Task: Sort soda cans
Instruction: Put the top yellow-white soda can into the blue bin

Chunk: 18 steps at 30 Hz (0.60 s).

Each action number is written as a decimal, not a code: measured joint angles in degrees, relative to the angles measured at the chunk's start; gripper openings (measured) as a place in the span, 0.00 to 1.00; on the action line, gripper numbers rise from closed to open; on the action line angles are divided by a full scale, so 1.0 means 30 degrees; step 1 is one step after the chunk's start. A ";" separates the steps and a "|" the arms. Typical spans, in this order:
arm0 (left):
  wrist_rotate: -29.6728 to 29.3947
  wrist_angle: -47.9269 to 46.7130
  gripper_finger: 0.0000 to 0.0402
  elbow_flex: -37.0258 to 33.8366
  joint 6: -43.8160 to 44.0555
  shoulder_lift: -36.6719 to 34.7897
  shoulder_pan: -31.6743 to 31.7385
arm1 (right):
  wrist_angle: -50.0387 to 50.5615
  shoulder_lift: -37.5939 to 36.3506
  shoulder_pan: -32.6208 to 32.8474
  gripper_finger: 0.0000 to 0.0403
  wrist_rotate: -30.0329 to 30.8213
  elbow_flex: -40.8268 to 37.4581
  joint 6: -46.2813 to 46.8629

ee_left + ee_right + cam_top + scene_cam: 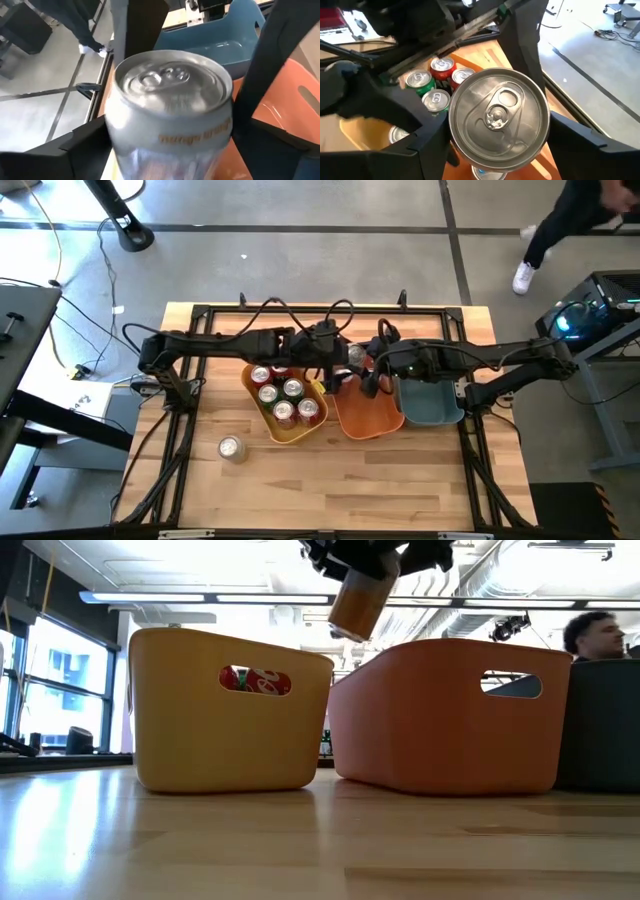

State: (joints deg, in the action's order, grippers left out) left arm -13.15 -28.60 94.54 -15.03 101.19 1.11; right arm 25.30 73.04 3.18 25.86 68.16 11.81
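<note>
while the left gripper (338, 358) is spread, a silver can (499, 117) is pinched by the right gripper (362, 366) above the orange bin (368, 418).

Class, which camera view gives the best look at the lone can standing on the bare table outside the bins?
The high view: the lone can stands fully visible on the table, in front of the yellow bin. The low view and both wrist views do not show it.

Two dark, near-black jointed arms, left arm (215, 343) and right arm (500, 362), draped with looping black cables, ending in flat, matte black fingers (580, 145) with angular edges.
</note>
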 joint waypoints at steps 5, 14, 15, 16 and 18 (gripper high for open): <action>-0.0177 -0.0492 0.88 -0.0030 0.0000 -0.0714 0.0032 | 0.0517 -0.0276 -0.0007 0.67 0.0456 0.0023 0.0103; 0.0947 -0.3485 0.88 -0.0938 0.1889 -0.3708 0.2257 | 0.7770 -0.2693 -0.0193 0.67 0.1983 0.0022 0.3168; 0.1331 -0.3157 0.88 -0.1354 0.2180 -0.4243 0.2642 | 0.8684 -0.3034 -0.0197 0.67 0.1944 0.0022 0.3752; 0.1677 -0.2597 0.88 -0.1841 0.2552 -0.4837 0.3018 | 0.9696 -0.3466 -0.0204 0.67 0.2023 0.0022 0.4360; 0.2246 -0.1321 0.88 -0.3072 0.3168 -0.6056 0.3772 | 1.1869 -0.4164 -0.0227 0.67 0.2330 0.0022 0.5699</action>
State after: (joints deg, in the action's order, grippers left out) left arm -6.41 -32.56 85.33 -5.52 83.03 12.42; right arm 60.91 60.54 2.50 32.85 68.23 28.91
